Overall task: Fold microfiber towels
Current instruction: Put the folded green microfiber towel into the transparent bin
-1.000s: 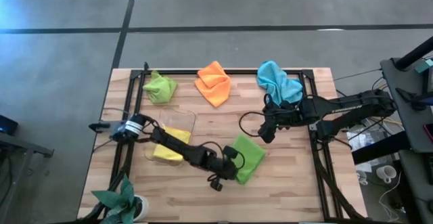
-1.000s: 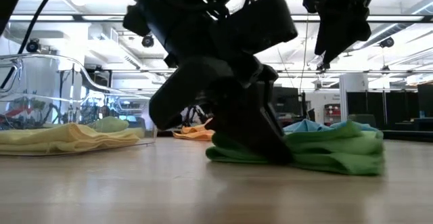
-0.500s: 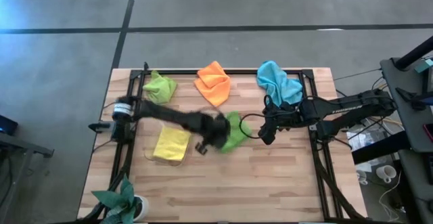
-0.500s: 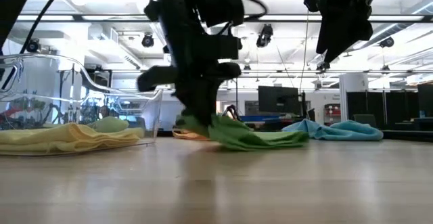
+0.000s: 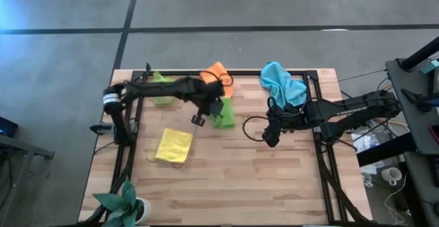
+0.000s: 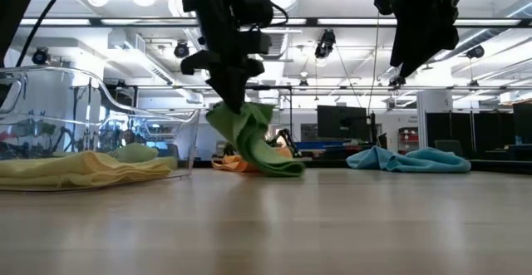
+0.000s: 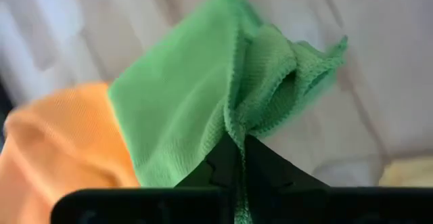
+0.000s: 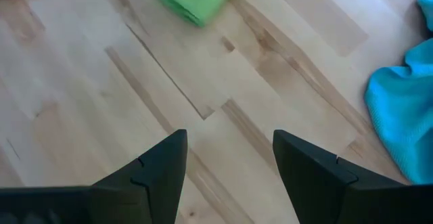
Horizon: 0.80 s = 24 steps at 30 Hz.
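My left gripper (image 6: 235,105) is shut on the darker green towel (image 6: 253,142), up above the table beside the orange towel (image 5: 218,75). From above, the green towel (image 5: 223,112) shows just past the gripper (image 5: 211,109). My left arm partly covers the lime green towel (image 5: 162,90) at the far left. The yellow towel (image 5: 173,146) lies flat at the near left. At the far right the light blue towel (image 5: 282,83) lies crumpled. My right gripper (image 8: 230,163) hangs open above bare wood right of centre, holding nothing. My left gripper pinches a bunched edge of the darker green towel (image 7: 237,126) between its two shut fingers, several layers gathered together. The fingers point steeply down from above. The towel hangs slack below them, and its lower end (image 6: 283,169) reaches down to table level by the orange towel.
A clear plastic bin (image 6: 158,117) stands at the left around the yellow towel (image 6: 83,169). A green plant (image 5: 123,203) sits at the near left corner. A black frame (image 5: 319,151) runs along the table's sides. Bare wood fills the near middle.
My left gripper, shut throughout, has risen and swung from the near middle toward the far edge, next to the orange towel. The darker green towel, which lay flat on the table, has been dragged along and lifted by one edge and now hangs below the fingers.
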{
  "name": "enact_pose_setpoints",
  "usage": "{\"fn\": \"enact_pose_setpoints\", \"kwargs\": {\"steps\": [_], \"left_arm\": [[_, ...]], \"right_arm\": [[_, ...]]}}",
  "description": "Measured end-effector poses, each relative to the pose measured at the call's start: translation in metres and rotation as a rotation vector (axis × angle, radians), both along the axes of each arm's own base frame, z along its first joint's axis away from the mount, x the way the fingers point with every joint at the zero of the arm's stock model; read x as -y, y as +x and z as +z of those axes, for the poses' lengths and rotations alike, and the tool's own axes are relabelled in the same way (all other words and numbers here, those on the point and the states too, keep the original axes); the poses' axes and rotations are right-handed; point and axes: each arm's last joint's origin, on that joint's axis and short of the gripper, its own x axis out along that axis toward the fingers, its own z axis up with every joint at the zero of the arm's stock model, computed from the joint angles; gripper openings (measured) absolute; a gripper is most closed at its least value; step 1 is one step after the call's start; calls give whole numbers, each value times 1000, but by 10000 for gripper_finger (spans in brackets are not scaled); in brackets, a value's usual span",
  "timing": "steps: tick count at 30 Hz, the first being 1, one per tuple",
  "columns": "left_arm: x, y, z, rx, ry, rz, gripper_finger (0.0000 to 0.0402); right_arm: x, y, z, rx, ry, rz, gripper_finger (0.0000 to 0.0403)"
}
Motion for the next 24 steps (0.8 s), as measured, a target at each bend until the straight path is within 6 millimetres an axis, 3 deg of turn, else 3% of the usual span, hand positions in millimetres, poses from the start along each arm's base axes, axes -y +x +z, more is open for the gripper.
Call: {"fn": "enact_pose_setpoints", "kwargs": {"steps": [5,10,17,24], "left_arm": [[-28,-18,-5,-82,9,106,0],[-41,-34,-6,-188,6,183,0],[-33,-57,19,-232,-31,253,0],[-19,-80,48,-144,-188,336,0]], "right_arm": [[-2,-1,0,-5,3,7,217],[-2,-2,-1,-24,-9,31,217],[-2,-2,-1,-39,-30,62,217],[-2,-3,-2,-42,-34,62,217]]}}
